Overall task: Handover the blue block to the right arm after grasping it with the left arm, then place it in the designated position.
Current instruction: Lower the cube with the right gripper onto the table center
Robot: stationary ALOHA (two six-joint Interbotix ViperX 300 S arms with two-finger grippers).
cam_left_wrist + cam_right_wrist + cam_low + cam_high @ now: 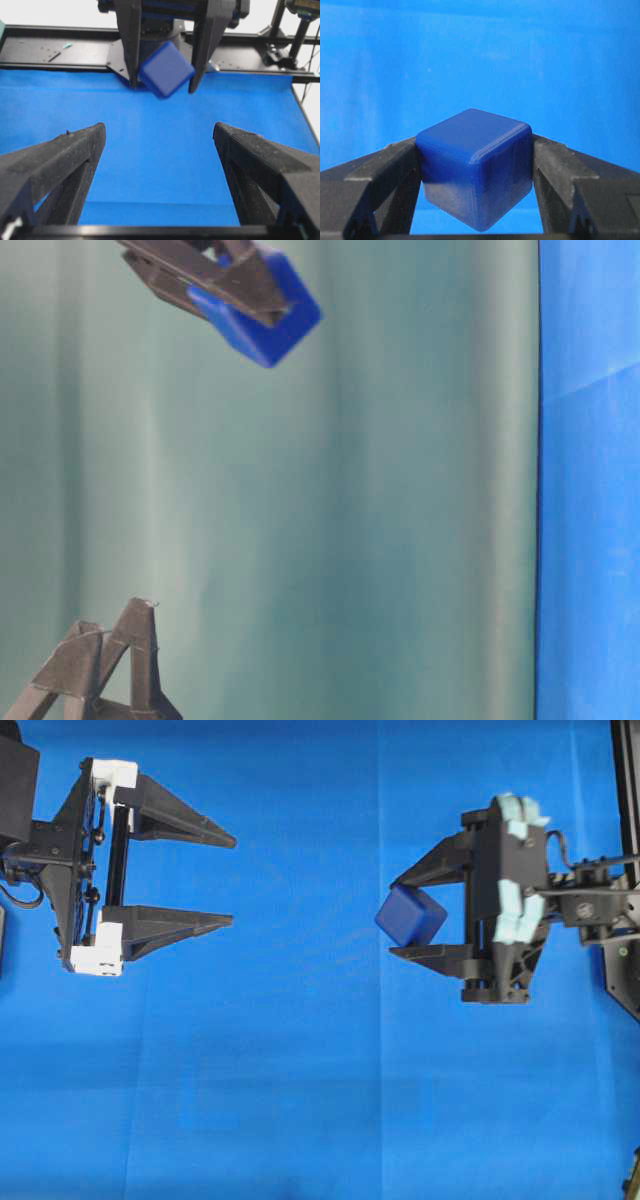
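The blue block (410, 916) hangs tilted above the blue cloth, clamped between the two black fingers of my right gripper (394, 916), which is shut on it. The right wrist view shows the block (475, 170) wedged between both fingers, one corner pointing down. My left gripper (233, 881), with white blocks on its frame, stands wide open at the left, well apart from the block, with nothing between its fingers. From the left wrist view the block (166, 69) is straight ahead, beyond the open left gripper (159, 131). No mark for the designated position shows on the cloth.
Blue cloth (300, 1100) covers the table. A black frame rail (60, 50) runs along its far edge, and black mounts (625, 920) stand at the right. In the table-level view a green backdrop (350, 540) fills the scene behind the block (265, 315).
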